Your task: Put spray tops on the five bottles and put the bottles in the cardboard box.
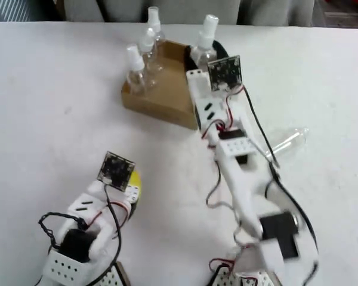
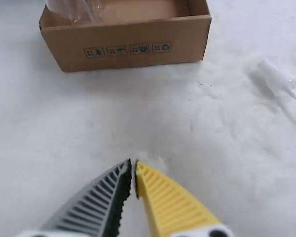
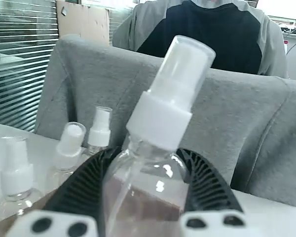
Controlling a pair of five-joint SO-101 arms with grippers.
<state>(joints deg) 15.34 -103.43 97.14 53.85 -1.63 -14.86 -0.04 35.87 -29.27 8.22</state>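
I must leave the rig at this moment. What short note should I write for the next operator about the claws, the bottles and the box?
Left claw: shut, empty, low over the table, facing the cardboard box.
Right claw: shut on a capped bottle at the box's far right corner, not yet released.
Done: three capped bottles stand in the box.
Left: release the held bottle into the box, then deal with the last bottle and its loose spray top, which lie on the table to the right of the box.
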